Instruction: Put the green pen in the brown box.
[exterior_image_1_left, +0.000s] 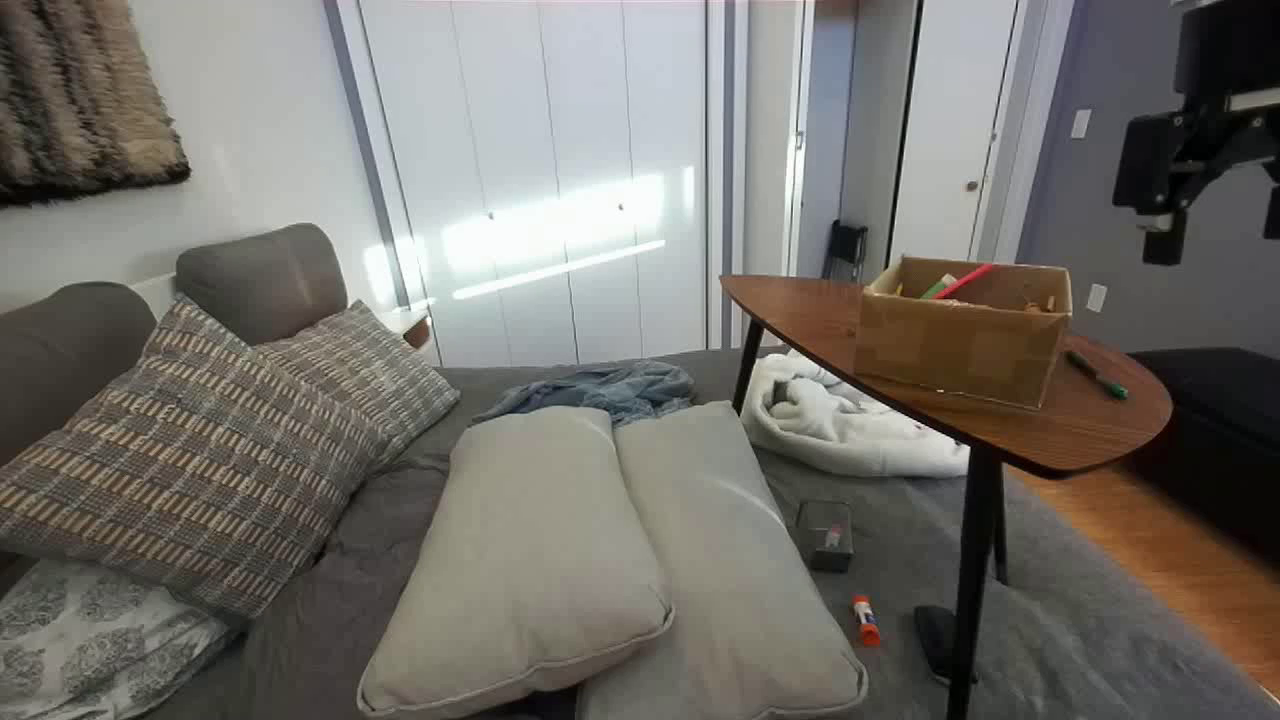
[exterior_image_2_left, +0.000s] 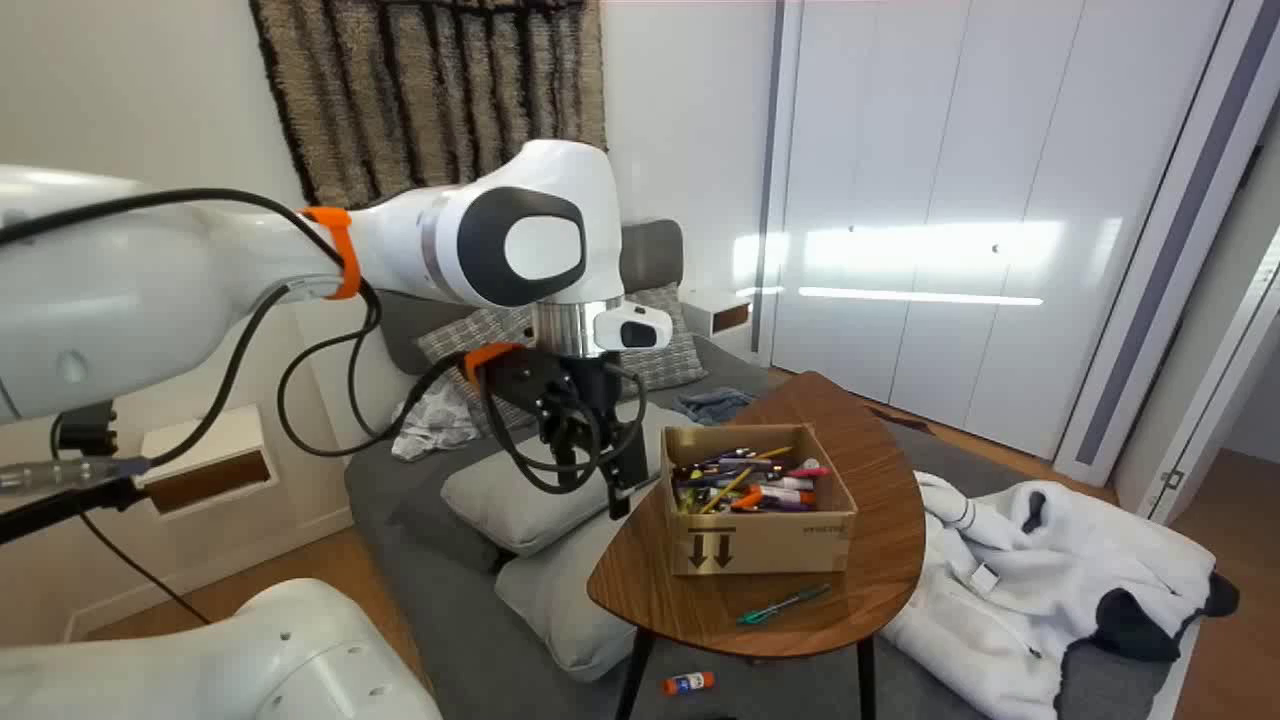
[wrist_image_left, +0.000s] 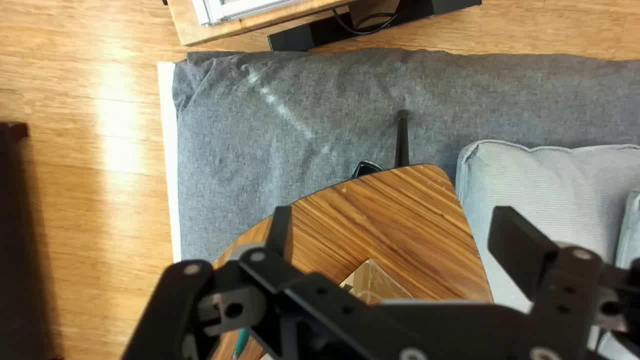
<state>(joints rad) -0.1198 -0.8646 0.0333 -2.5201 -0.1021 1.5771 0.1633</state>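
The green pen (exterior_image_2_left: 783, 604) lies flat on the wooden tabletop beside the brown box, near the table edge. It also shows in an exterior view (exterior_image_1_left: 1097, 376) and as a teal end in the wrist view (wrist_image_left: 241, 342), partly hidden by the gripper. The brown box (exterior_image_2_left: 770, 545) stands open-topped on the table and holds many pens and markers. It shows in an exterior view (exterior_image_1_left: 955, 350), and one corner shows in the wrist view (wrist_image_left: 377, 282). My gripper (wrist_image_left: 395, 235) is wide open and empty, above the table's level. In an exterior view the gripper (exterior_image_1_left: 1220, 225) hangs higher than the box.
The wooden table (exterior_image_2_left: 870, 480) stands on a grey bed. An orange glue stick (exterior_image_1_left: 866, 620) and a small dark container (exterior_image_1_left: 826, 535) lie below it. Pale cushions (exterior_image_1_left: 540, 540) and a white garment (exterior_image_2_left: 1050, 570) lie around the table.
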